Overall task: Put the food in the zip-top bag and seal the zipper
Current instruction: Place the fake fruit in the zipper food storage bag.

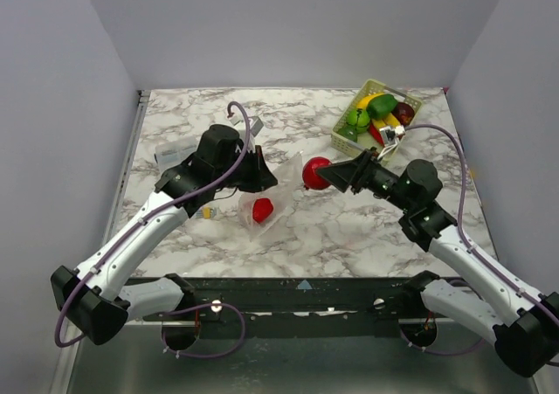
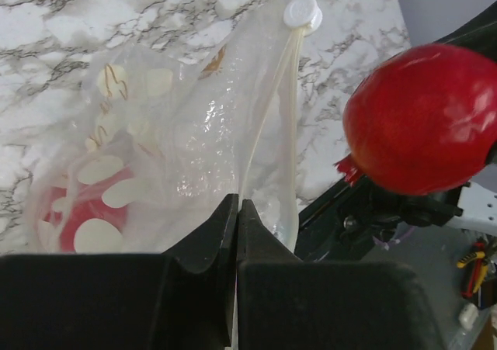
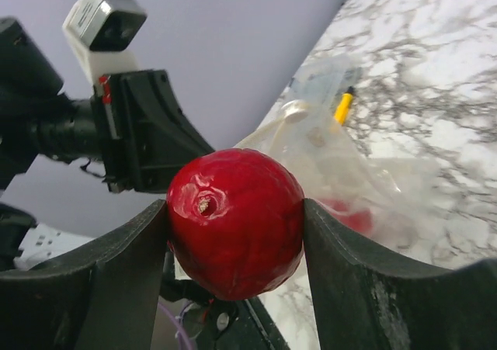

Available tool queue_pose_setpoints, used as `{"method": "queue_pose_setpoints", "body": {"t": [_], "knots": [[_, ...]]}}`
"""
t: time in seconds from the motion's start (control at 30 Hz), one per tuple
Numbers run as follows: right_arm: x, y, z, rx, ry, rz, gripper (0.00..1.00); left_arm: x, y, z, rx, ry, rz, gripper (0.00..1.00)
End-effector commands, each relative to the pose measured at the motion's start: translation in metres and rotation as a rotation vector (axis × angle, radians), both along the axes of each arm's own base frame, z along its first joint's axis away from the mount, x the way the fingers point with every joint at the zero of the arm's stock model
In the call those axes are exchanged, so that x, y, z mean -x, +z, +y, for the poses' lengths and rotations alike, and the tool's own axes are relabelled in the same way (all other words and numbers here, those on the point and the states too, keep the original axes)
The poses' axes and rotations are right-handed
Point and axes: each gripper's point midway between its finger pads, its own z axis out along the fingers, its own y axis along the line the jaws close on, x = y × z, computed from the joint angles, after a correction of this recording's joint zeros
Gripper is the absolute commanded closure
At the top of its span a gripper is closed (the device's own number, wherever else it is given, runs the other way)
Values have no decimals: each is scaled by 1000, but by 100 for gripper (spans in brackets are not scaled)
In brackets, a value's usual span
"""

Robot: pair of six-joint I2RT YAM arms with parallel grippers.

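Gripping red fruit (image 2: 423, 117), right hand (image 3: 234, 214); left hand (image 2: 237, 210) clamped on zip-top bag (image 2: 194, 125).

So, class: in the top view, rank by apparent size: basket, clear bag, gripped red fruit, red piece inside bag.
Basket and clear bag: much alike, so unranked.
Then the red fruit in the right gripper.
Smallest: the red piece inside the bag.

Right gripper (image 3: 235, 237) clamped on glossy red fruit (image 3: 233, 218), one finger each side. Clear bag (image 3: 349, 164) just beyond, over marble table (image 3: 435, 71), red piece (image 3: 347, 215) inside.
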Motion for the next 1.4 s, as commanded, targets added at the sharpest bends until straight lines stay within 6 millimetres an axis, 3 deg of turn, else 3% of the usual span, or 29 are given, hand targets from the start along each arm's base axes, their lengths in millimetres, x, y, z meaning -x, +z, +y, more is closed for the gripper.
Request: {"method": "queue_pose_setpoints", "body": {"t": [0.0,0.13,0.33,0.63,0.77,0.9,1.13,1.23,1.37], "knots": [[33,43,19,-31,140,-179,99,25,27,-12,123,-73,59,100],[45,51,34,-19,178,-221,99,13,6,-17,81,-71,73,100],[61,60,55,5,234,-274,99,-8,-9,-12,-9,-33,30,100],[48,34,81,140,194,-281,99,-7,-20,-10,-20,-38,28,100],[49,25,98,208,175,-301,99,-5,-19,-11,-9,-49,30,100],[38,6,102,320,65,-295,99,-5,-18,-10,-3,-47,34,100],[37,-9,115,428,0,-285,99,3,-8,-20,79,-116,45,100],[40,-15,111,440,-12,-281,99,4,-1,-21,112,-134,40,100],[48,-3,97,344,-37,-290,99,3,5,-20,131,-130,30,100]]}}
